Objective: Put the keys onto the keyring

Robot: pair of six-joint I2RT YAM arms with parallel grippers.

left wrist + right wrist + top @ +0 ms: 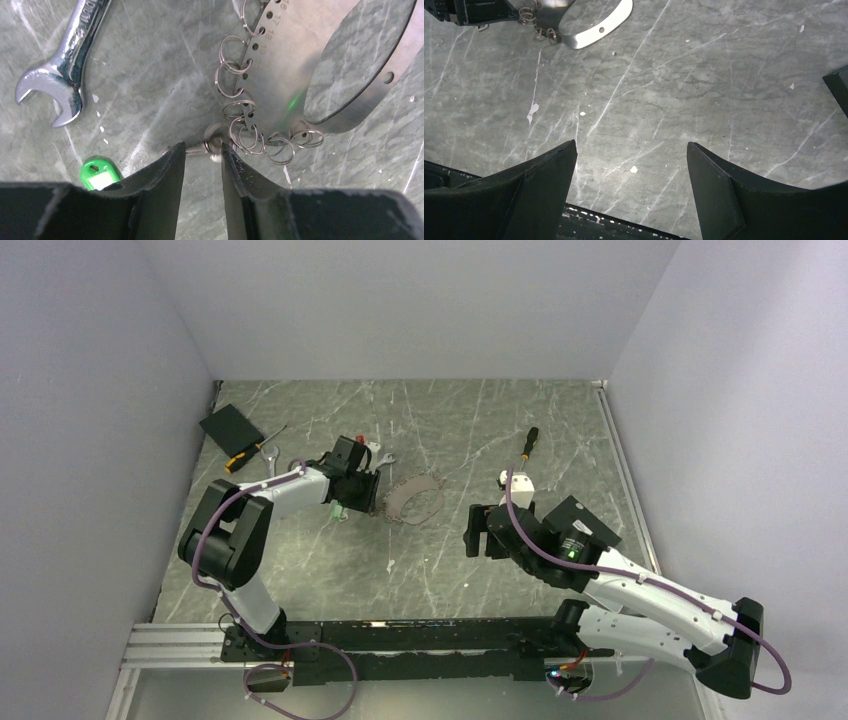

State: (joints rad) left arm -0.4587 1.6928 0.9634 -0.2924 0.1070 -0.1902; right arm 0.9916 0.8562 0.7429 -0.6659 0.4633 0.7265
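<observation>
The keyring (300, 65) is a flat grey metal band bent into an oval loop, with small split rings (240, 107) through holes along its edge; it also shows in the top view (415, 502) and the right wrist view (594, 32). A small silvery key (207, 145) lies across the narrow gap at the tips of my left gripper (202, 150), its head against the split rings. The jaws stand slightly apart and I cannot see them pinching it. A green key (100, 172) tag lies on the table left of the left finger. My right gripper (631, 150) is wide open and empty over bare table, right of the band (480, 530).
A silver open-ended wrench (60, 75) lies at the far left of the left gripper. A black pad (230, 425) and an orange-and-black screwdriver (255, 448) lie at the back left. Another screwdriver (527, 440) lies at the back, right of centre.
</observation>
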